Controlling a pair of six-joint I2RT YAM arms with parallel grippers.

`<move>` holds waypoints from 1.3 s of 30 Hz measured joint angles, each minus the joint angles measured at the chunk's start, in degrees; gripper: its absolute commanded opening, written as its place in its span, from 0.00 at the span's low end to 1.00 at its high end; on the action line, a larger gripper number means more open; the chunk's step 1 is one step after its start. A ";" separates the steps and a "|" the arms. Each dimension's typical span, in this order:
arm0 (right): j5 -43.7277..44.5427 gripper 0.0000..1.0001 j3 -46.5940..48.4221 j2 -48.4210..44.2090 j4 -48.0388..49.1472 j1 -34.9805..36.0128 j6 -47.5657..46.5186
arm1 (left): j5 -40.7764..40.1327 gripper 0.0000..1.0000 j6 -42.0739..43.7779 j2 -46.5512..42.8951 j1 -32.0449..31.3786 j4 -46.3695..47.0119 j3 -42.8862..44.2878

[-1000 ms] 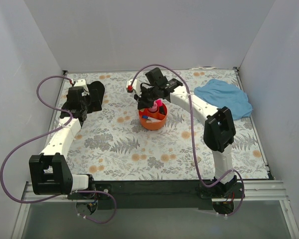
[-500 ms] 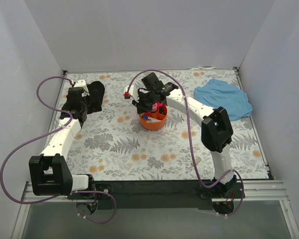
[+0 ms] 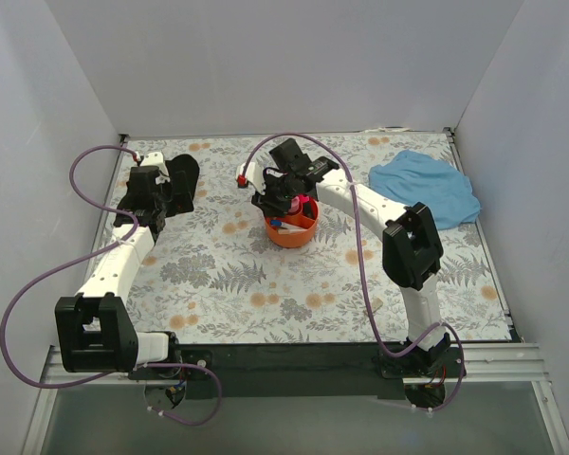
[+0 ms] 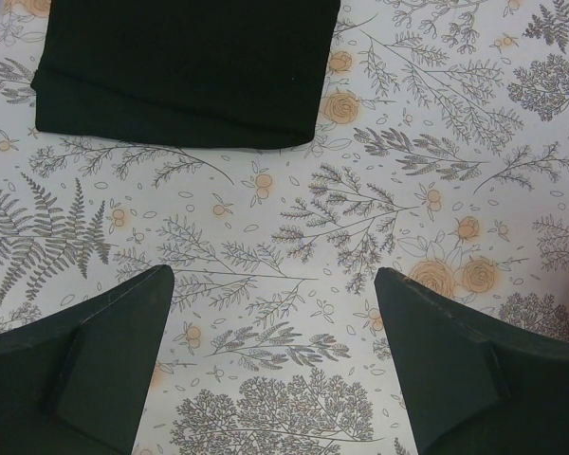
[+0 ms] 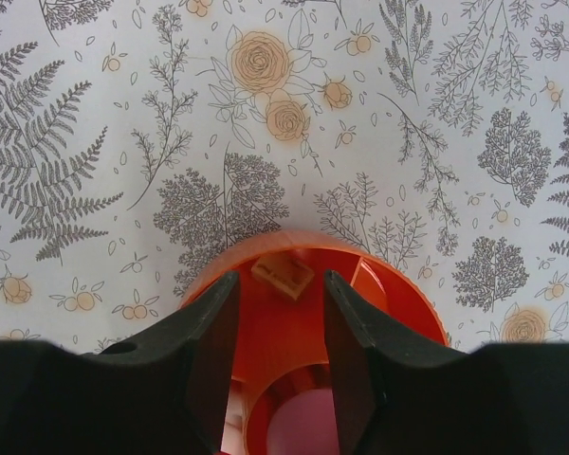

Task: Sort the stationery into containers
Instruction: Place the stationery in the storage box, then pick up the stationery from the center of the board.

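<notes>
The round orange tray (image 3: pixel 291 227) stands mid-table and fills the lower middle of the right wrist view (image 5: pixel 408 294). A beige eraser (image 5: pixel 283 275) lies loose in its far compartment, against the wall. A pink rounded top (image 5: pixel 303 431) stands in the centre cup. Pens lie in the tray (image 3: pixel 283 226). My right gripper (image 5: pixel 280 313) hangs open just over the tray, one finger each side of the eraser's compartment, nothing between them. My left gripper (image 4: pixel 275 332) is open and empty over bare mat at the far left (image 3: pixel 150 204).
A black cloth (image 4: pixel 185 66) lies just beyond the left gripper, at the table's far left (image 3: pixel 182 175). A light blue cloth (image 3: pixel 427 185) lies at the far right. White walls close the table on three sides.
The right gripper slid a little left over the tray's far side, then held still. The left arm has not moved.
</notes>
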 measured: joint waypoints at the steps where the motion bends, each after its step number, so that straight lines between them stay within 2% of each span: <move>1: 0.17 0.48 0.00 0.00 0.00 0.00 0.00 | 0.00 0.89 0.00 0.00 0.00 0.00 0.00; 6: 0.94 0.49 1.07 0.00 -0.96 0.00 0.20 | 0.00 0.89 0.00 0.00 0.00 0.00 0.00; 9: 1.07 0.59 2.32 -0.72 -1.73 -0.02 0.31 | 0.00 0.89 -0.11 -0.33 0.00 0.00 0.00; 12: 1.07 0.64 -0.76 -5.92 -2.54 -0.15 -1.29 | 0.07 0.89 -0.55 -1.57 0.00 0.07 -0.02; 14: 1.03 0.66 -6.56 -12.72 -2.75 -0.31 -4.00 | 0.24 0.89 -0.76 -2.82 0.02 0.26 -0.09; 19: 2.21 0.69 -26.93 -37.86 -9.75 -0.37 -20.11 | 0.31 0.90 -0.83 -6.69 0.02 1.49 -1.14; 24: 2.75 0.71 -43.89 -53.27 -20.02 -0.31 -35.91 | 0.33 0.90 -0.81 -8.61 0.00 3.21 -2.47; 29: 4.22 0.71 -52.94 -54.62 -27.76 -0.31 -47.60 | 0.42 0.89 -0.85 -9.25 0.02 3.91 -3.74; 39: 3.74 0.68 -52.61 -48.70 -33.00 -0.33 -56.98 | 0.90 0.89 -0.83 -10.71 2.69 3.39 -4.02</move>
